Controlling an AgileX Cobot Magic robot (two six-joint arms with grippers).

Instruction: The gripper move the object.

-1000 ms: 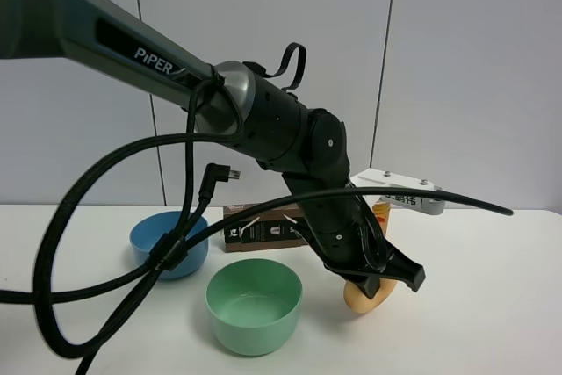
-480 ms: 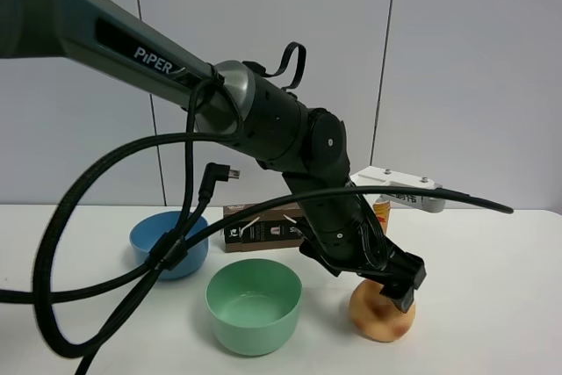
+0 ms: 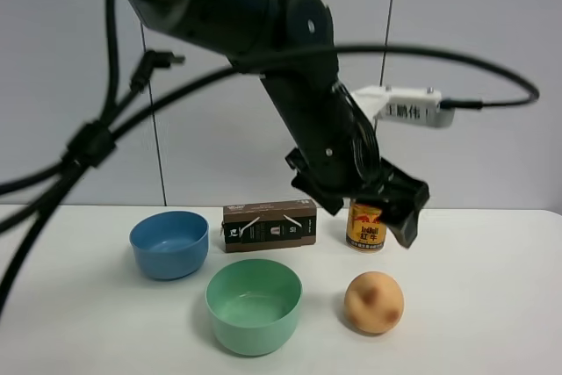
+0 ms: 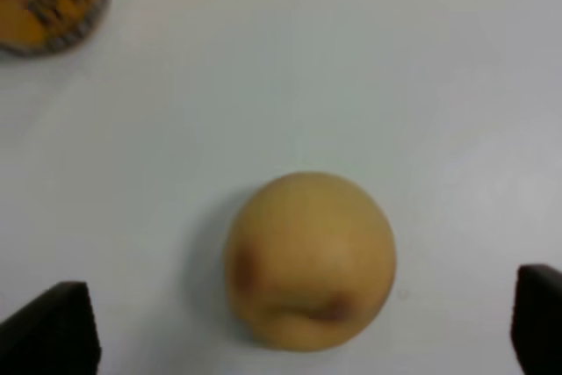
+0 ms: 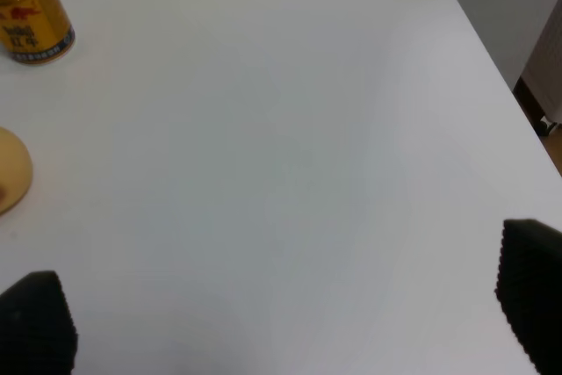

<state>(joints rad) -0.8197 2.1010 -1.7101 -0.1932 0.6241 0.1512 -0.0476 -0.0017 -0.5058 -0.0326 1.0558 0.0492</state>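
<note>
Resting on the smooth white desk, the object is round and matte, orange-yellow with reddish-brown blotches. It sits near the glossy gold-red can, on the camera's side of it. Left pincer hangs higher than the can, black jaws spread, holding nothing. Right pincer is likewise spread; only its ribbed tips show, cropped. Can label blurred.

Bright even light; faint shadow beside object; left wrist view blurred.
</note>
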